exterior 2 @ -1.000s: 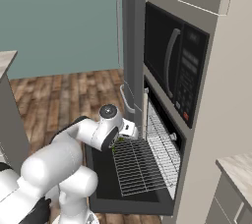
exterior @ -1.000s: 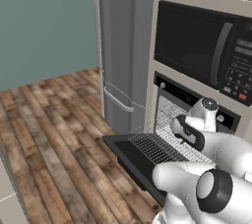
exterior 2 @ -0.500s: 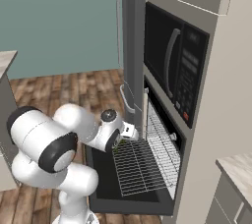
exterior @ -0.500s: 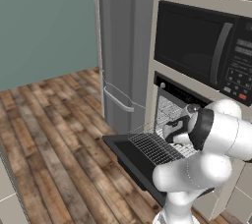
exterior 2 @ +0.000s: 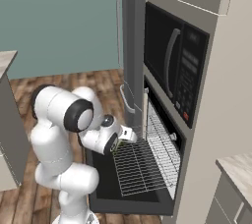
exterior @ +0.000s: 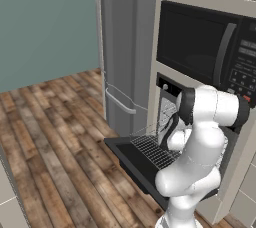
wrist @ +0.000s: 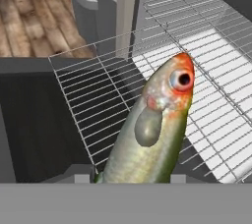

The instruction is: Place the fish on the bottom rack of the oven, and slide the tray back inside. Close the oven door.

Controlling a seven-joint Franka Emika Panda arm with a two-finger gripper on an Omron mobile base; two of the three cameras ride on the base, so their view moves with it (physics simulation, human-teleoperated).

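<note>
A: Hand view first. Fish point(wrist: 156, 129) fills the lower middle, tail end down at the end effector, head pointing away from it. End effector is clamped on the fish: it hangs there with nothing else under it.

B: Looks?

A: Silvery-olive body, orange-red snout, one round dark eye, a grey fin lobe on the flank. Slick and tapered, so I'd judge it could slip if the grip is only on the tail.

B: Where is it against the tray?

A: Above the bottom rack point(wrist: 98, 95), not touching. The rack's thin silver bars spread beyond and below the fish's head, drawn out over the oven door point(exterior 2: 103, 183), which lies open and flat.

B: What changed over the last second?

A: In the left base view the arm has swung round, and the big elbow joint that sat low and near the camera now stands higher, by the oven point(exterior: 172, 89). In the right base view the end effector point(exterior 2: 129, 135) has hardly moved from the rack's near left corner, just over the bars.

B: Meaning?

A: My read: the carry is about over and the release comes next. Lower, let go on the grid, then push the rack in and lift the door. None of those is done yet.

B: Base moved?

A: No, fridge point(exterior: 122, 47) and microwave point(exterior: 200, 47) sit the same in the picture.
</note>
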